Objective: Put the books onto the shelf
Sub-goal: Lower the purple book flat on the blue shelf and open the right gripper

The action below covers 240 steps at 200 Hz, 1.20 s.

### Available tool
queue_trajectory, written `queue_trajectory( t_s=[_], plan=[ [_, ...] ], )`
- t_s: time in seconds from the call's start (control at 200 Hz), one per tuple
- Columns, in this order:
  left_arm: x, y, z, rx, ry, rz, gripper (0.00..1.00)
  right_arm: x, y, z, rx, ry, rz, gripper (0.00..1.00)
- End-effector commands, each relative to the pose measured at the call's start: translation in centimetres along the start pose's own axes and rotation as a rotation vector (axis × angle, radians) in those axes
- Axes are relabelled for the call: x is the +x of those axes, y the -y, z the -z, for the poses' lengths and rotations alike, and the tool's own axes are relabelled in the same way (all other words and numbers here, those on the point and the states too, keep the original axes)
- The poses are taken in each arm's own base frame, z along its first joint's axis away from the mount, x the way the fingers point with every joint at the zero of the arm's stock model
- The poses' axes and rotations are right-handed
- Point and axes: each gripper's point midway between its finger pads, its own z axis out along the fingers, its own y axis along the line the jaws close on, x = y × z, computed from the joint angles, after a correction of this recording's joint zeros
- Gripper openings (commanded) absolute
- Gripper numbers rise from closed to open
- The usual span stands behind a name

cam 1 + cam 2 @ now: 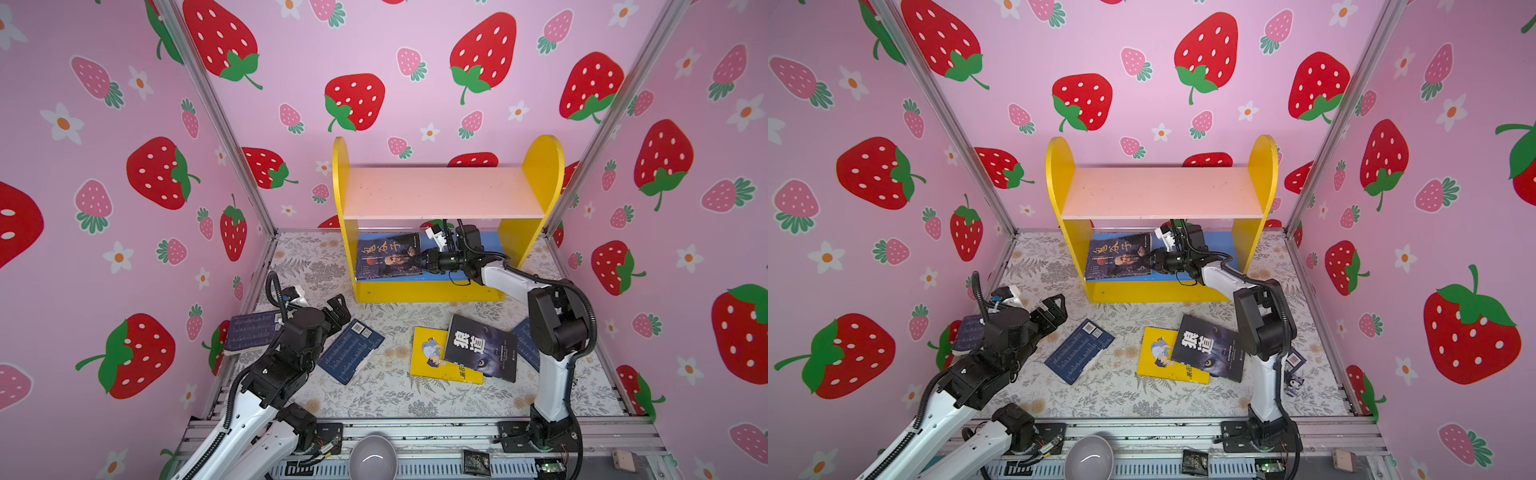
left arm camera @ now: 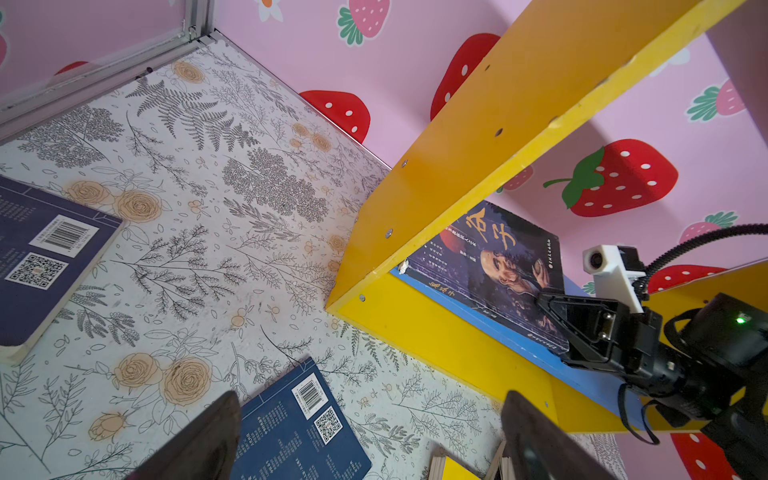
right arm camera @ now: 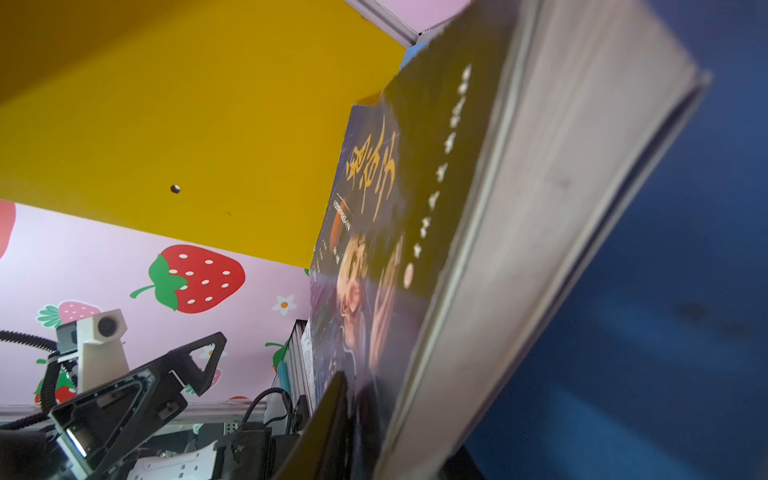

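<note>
Far left in both top views: far-left navy book (image 1: 249,332) flat on the floral mat (image 1: 395,399), back cover up, partly under the L arm. Just right of it, lower-left of centre, L gripper (image 1: 343,309) hangs over the mat w/ jaws spread wide. Next right, middle navy book (image 1: 351,351) lies back cover up, barcode + QR showing, near the L claw's tips but apart.

Centre, toward the back wall: shelf (image 1: 544,166) w/ pink top board (image 1: 440,191). On the left half of the blue lower board (image 1: 492,243) is the dark portrait book (image 1: 388,255), gold title, cover facing up, tilted. R gripper (image 1: 424,259) reaches in under the pink board from the right, claw straddling that book's right edge. R wrist view: one finger (image 3: 324,428) lies along the cover, page block just beside it. Can't tell if it's pinching or slack.

Lower right of centre, on the mat: yellow cartoon book (image 1: 430,353), w/ the dark wolf book (image 1: 482,345) lying across its right part. Right again, behind the R arm, right navy book (image 1: 525,345), mostly hidden.
</note>
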Motion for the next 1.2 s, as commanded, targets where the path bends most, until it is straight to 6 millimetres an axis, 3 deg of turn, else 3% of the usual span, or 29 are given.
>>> queue_trajectory(
  t_s=[0.0,0.265,0.46,0.485,0.59,0.89,1.02,1.095,1.195],
  plan=[
    [-0.3,0.2,-0.3,0.007,0.013,0.024,0.99,-0.8,1.1,-0.1,0.085,0.022,0.045,0.39],
    [-0.1,0.1,-0.6,0.000,0.008,0.025,0.99,-1.1,2.6,1.6,0.297,0.040,0.137,0.57],
    [0.0,-0.1,-1.0,-0.007,0.003,0.027,0.99,-0.7,1.6,1.6,0.334,0.035,0.184,0.52],
    [0.1,-0.1,-1.0,-0.007,0.001,0.028,0.99,-0.5,1.3,1.4,0.329,0.031,0.190,0.47],
    [0.1,-0.1,-1.1,-0.009,-0.003,0.030,0.99,0.3,0.3,0.4,0.303,0.009,0.202,0.40],
    [0.1,-0.5,-1.3,-0.015,-0.006,0.038,0.99,1.1,-1.2,0.2,0.298,0.007,0.226,0.36],
    [0.2,-0.5,-1.4,-0.014,-0.012,0.041,0.99,1.3,-1.1,0.4,0.307,0.007,0.232,0.36],
    [0.3,-0.5,-1.6,-0.013,-0.018,0.040,0.99,1.2,-0.8,0.6,0.332,0.006,0.239,0.47],
    [0.3,-0.6,-1.6,-0.019,-0.022,0.040,0.99,0.7,-0.6,1.3,0.384,0.025,0.262,0.50]
  ],
)
